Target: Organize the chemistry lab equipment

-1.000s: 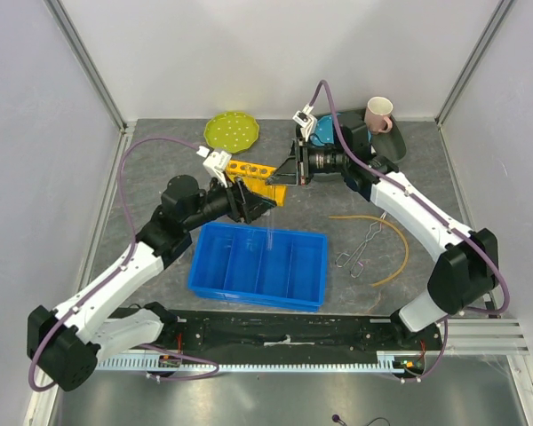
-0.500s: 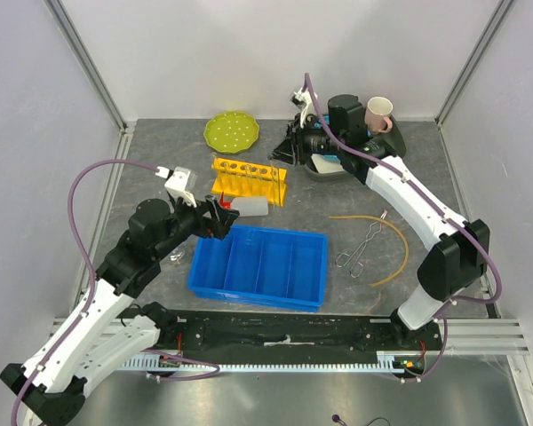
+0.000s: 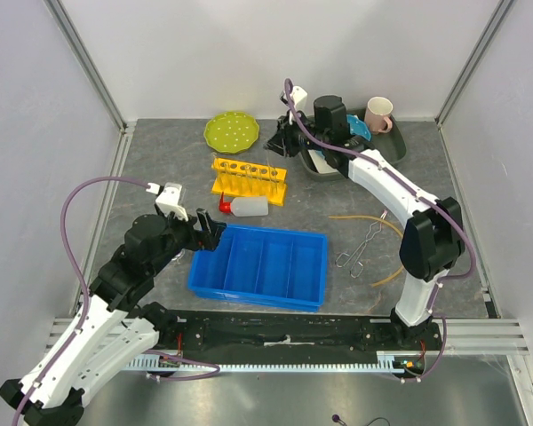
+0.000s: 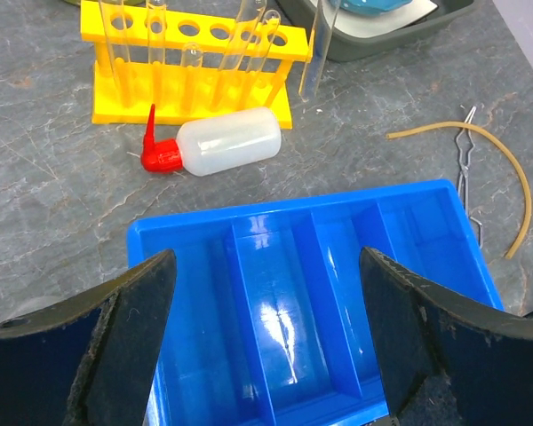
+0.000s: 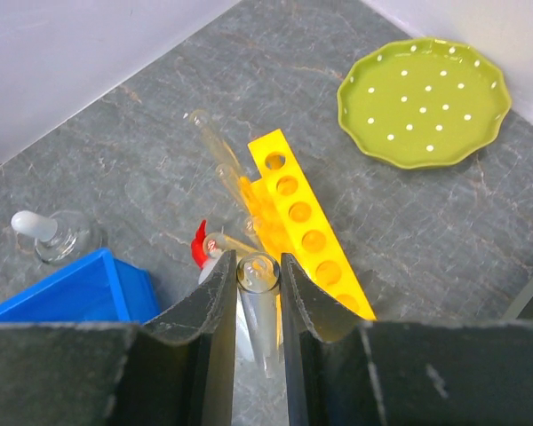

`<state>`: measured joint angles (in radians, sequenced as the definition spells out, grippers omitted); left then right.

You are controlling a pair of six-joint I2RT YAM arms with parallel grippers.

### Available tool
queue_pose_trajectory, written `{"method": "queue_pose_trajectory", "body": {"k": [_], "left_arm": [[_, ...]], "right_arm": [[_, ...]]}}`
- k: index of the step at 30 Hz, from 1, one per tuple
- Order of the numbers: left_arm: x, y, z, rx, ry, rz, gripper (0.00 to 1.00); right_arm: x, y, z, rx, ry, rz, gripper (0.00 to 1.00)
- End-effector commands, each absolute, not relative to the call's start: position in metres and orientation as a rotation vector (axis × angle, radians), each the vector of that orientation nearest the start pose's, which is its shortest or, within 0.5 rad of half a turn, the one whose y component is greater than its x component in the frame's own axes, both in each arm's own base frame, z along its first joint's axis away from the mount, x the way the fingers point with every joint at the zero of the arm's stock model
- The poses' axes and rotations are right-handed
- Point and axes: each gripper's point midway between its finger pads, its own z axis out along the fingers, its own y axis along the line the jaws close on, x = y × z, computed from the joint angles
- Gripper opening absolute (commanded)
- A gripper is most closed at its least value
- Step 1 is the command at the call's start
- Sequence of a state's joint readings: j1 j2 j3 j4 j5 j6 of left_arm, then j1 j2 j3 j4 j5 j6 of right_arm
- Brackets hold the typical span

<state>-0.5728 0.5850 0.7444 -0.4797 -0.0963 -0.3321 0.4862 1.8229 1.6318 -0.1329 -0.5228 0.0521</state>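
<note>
Up at the back of the surface (image 3: 160,177), got the right end effector (image 3: 280,142) hanging near the right end of the yellow rack (image 3: 249,177), clamped tight on a clear test tube (image 5: 258,311). Seeing that tube's open rim squeezed between both fingers (image 5: 209,319) in the wrist view, lower end blurred but still visible. Barely a glint of it from overhead.

Counting a few more glass tubes (image 4: 247,40) standing in the rack, tops cut off by the frame edge. Just in front of the rack, finding the white squeeze bottle (image 3: 247,207) flat on its side, red cap (image 4: 158,155) pointing left, clear of the blue bin (image 3: 259,264) in front of it.

Down at the bin's left end, catching the left end effector (image 3: 209,235) with fingers spread wide, gripping nothing, poised over the compartments.

Off to the right, picking out metal tongs (image 3: 360,251) lying flat, with the tan rubber tube (image 3: 405,248) curving round them; much of their length caught in the left wrist view.

Spotting a small glass dropper bottle (image 5: 58,238) just beside a bin corner in the right wrist view; no clear sight of it overhead.

Further back, noting green plate (image 3: 232,131), mug (image 3: 378,114) and grey tray (image 3: 395,151), tray contents mostly blocked by the right arm.
</note>
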Motion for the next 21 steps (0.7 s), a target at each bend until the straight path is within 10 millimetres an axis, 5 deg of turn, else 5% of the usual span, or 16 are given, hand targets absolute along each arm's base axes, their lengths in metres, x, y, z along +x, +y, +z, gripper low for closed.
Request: {"method": "queue_pose_trajectory", "body": {"k": [1,21], "left_arm": [[0.220,-0.129,0.245,0.122,1.898,-0.496,0.90],[0.222,-0.128,0.242,0.124,1.902,-0.480,0.90]], "right_arm": [[0.451,0.336,0.314,-0.745,1.630,0.837,0.24],[0.472,0.338,0.286,-0.751,1.657,0.768,0.25]]}}
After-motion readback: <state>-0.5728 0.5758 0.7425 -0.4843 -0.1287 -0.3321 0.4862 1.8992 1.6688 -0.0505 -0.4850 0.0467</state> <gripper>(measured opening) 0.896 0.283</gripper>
